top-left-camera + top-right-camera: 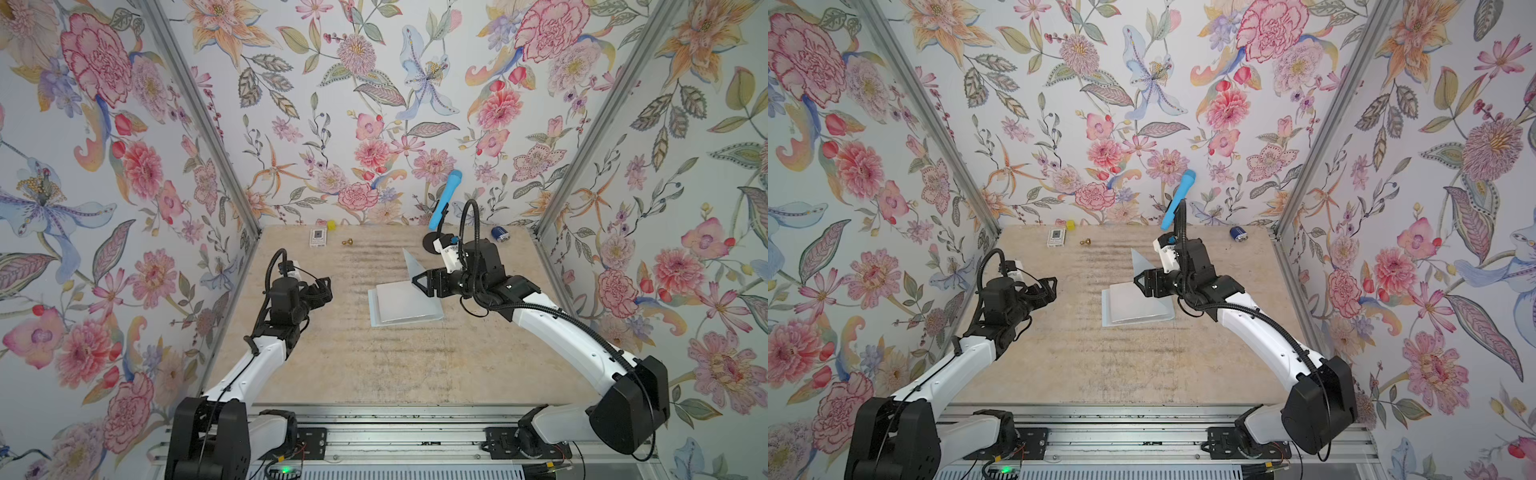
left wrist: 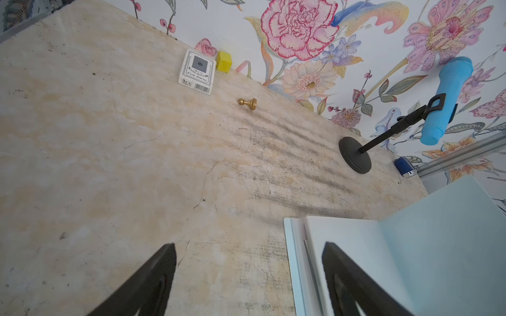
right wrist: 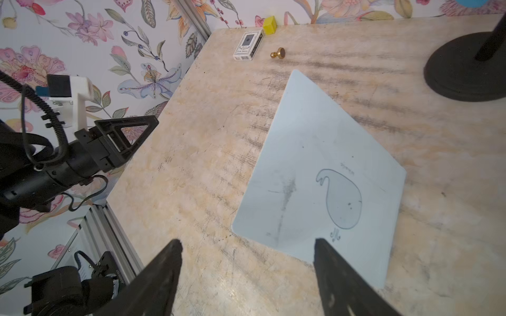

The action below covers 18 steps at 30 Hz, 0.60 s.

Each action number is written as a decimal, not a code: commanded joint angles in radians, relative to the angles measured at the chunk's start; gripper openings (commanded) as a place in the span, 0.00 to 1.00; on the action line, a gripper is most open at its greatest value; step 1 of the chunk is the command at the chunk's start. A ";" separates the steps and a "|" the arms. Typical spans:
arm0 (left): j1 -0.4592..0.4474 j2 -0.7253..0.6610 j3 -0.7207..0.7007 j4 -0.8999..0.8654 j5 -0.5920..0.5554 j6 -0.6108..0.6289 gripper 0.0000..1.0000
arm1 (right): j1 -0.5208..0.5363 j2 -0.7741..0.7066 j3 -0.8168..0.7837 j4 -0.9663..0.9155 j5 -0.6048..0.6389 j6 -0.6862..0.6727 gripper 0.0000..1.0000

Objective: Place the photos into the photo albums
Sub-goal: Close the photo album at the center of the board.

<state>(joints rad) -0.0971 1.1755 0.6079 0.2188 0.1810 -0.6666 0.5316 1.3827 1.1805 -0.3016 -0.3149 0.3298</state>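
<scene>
Both grippers' jaws gaped empty: right gripper [image 3: 247, 243] beside the upraised cover [image 3: 315, 164] of the pale blue photo album [image 1: 403, 305] mid-table, left gripper [image 2: 249, 247] apart. No loose photos showed; probably the final step, needing that cover pushed shut.

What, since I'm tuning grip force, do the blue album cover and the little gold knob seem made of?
Album cover: likely thin matte card or plastic, pale blue; grey smudges, no glare.
Gold knob: perhaps brass or gold-painted; smooth turned shape with a soft sheen.
</scene>
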 commanded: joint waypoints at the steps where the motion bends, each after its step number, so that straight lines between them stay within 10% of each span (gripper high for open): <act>1: 0.020 -0.044 -0.029 0.026 -0.055 0.044 0.88 | -0.053 -0.051 -0.052 0.027 0.040 0.012 0.78; 18: 0.094 -0.269 -0.309 0.304 -0.321 0.084 1.00 | -0.543 -0.282 -0.431 0.234 0.004 0.029 0.79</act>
<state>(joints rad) -0.0120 0.9222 0.3202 0.4427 -0.0467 -0.6239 0.0257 1.1225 0.8097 -0.1429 -0.2844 0.3557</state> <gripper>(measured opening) 0.996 0.793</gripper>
